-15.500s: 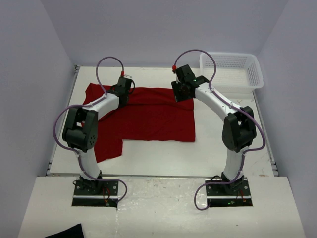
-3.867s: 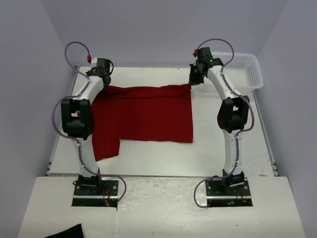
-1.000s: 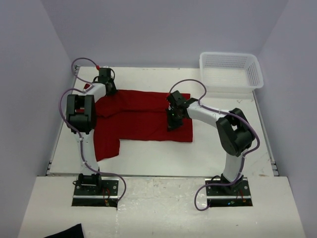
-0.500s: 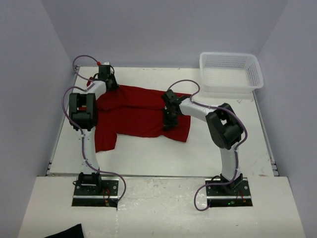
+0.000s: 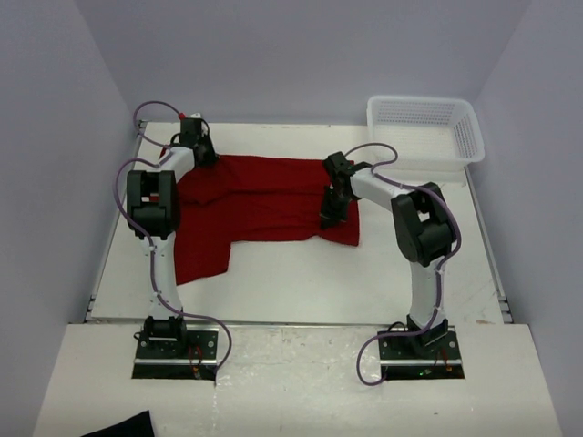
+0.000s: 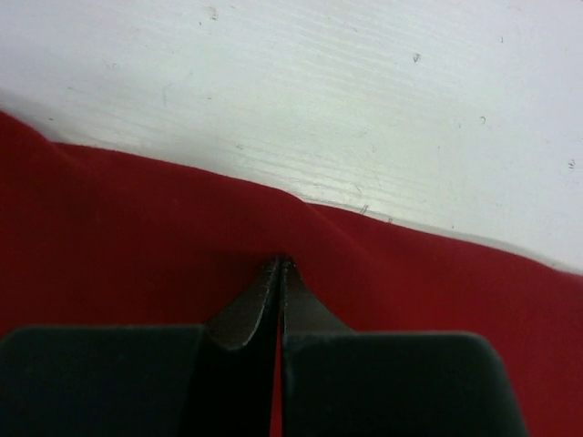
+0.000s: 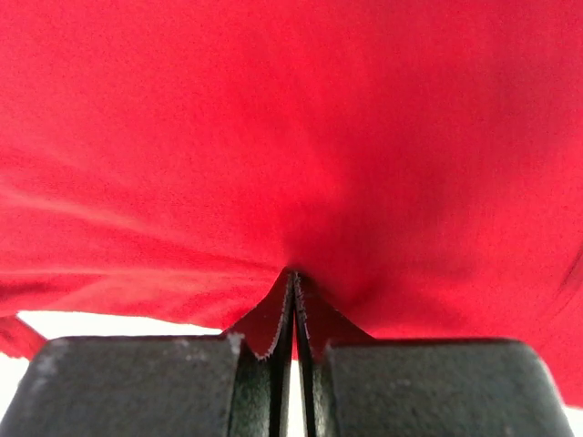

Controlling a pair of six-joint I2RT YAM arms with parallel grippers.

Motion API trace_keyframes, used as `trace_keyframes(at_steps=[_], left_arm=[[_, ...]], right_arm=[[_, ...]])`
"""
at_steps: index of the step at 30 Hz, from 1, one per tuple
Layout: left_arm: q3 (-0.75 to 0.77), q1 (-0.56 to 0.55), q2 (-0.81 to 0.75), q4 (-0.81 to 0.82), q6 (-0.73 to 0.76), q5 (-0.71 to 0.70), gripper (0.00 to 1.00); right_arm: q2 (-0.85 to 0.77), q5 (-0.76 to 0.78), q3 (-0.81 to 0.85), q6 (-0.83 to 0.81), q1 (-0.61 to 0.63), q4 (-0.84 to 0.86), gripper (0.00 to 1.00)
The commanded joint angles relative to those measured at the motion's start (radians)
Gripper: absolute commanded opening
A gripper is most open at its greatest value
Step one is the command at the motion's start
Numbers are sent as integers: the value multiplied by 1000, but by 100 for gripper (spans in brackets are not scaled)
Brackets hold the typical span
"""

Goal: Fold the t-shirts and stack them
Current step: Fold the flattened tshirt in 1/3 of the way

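Note:
The dark red t-shirt lies partly doubled over on the white table, with one flap reaching toward the near left. My left gripper is shut on the t-shirt's far left corner; in the left wrist view its jaws meet with red cloth pinched between them, just inside the hem. My right gripper is shut on the cloth near the t-shirt's right front edge. In the right wrist view the red cloth fills the picture above its closed jaws.
A white mesh basket stands at the far right corner of the table. A black cloth scrap lies on the near ledge at bottom left. Grey walls close in the table at the back and both sides.
My right gripper has moved right with its pinch of cloth, dragging the t-shirt's front edge and near flap rightward. The left gripper has stayed at the far left corner.

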Motion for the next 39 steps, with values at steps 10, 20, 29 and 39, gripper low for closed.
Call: trace_keyframes(at_steps=[10, 20, 29, 39], left_arm=[[-41, -40, 67, -75, -82, 157, 0], [-101, -77, 7, -68, -74, 138, 0], [-279, -94, -220, -17, -66, 56, 0], [-364, -96, -501, -29, -59, -183, 25]], right_arm=[[-68, 279, -23, 33, -30, -206, 0], [-169, 334, -146, 24, -42, -130, 0], [-388, 266, -215, -185, -40, 60, 12], [-533, 137, -126, -320, -42, 109, 57]])
